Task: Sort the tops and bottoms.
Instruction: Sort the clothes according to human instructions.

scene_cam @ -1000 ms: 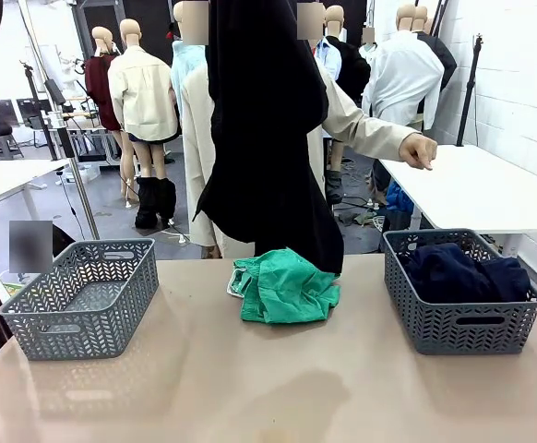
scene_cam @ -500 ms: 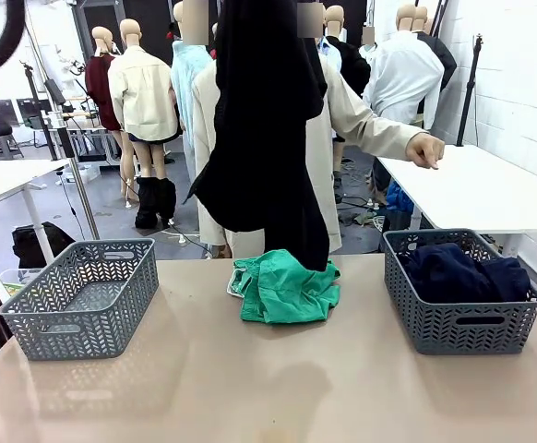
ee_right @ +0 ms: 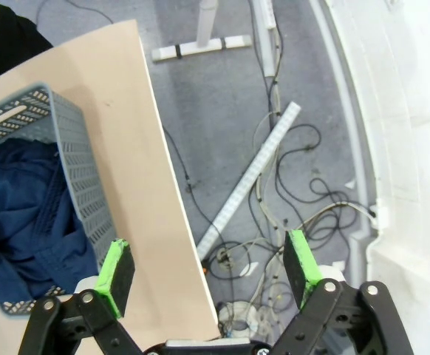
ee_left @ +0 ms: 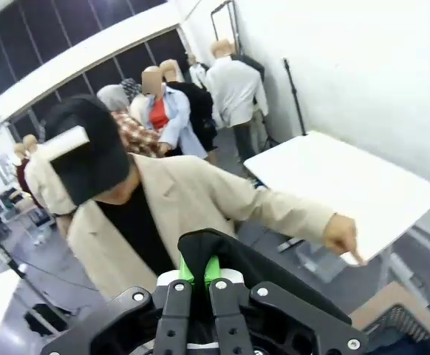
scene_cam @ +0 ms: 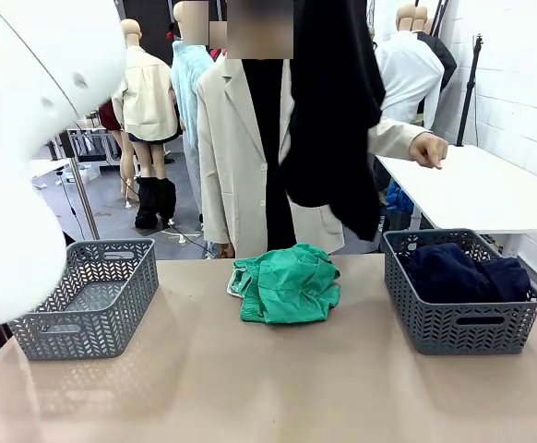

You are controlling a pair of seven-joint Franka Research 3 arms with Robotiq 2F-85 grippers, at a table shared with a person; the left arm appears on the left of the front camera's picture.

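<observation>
The left gripper (ee_left: 199, 274) is clamped tight on a fold of a black garment (scene_cam: 333, 111), its green pads pinching the cloth at the top edge so that the rest hangs free and full length, high above the table (scene_cam: 268, 388). That probably lets it clear the basket rims and lets its kind be read, though whether it is a top or a bottom I cannot tell. Seen from the front, it hangs at about 1 o'clock from the green shorts (scene_cam: 287, 281), the bottoms of the task, which lie crumpled and untouched at the table's centre. At 3 o'clock from the shorts stands the right basket (scene_cam: 416, 305), already holding dark blue clothing (scene_cam: 453, 268). At 9 o'clock stands the left basket (scene_cam: 112, 305), with nothing in it. The person's hand (scene_cam: 425, 148) is stretched out toward 3 o'clock, seemingly pointing to the side where the garment belongs. The right gripper (ee_right: 207, 262) hangs with its jaws spread wide and nothing between them, off the table's right edge near the filled basket, likely parked clear of the carrying arm.
</observation>
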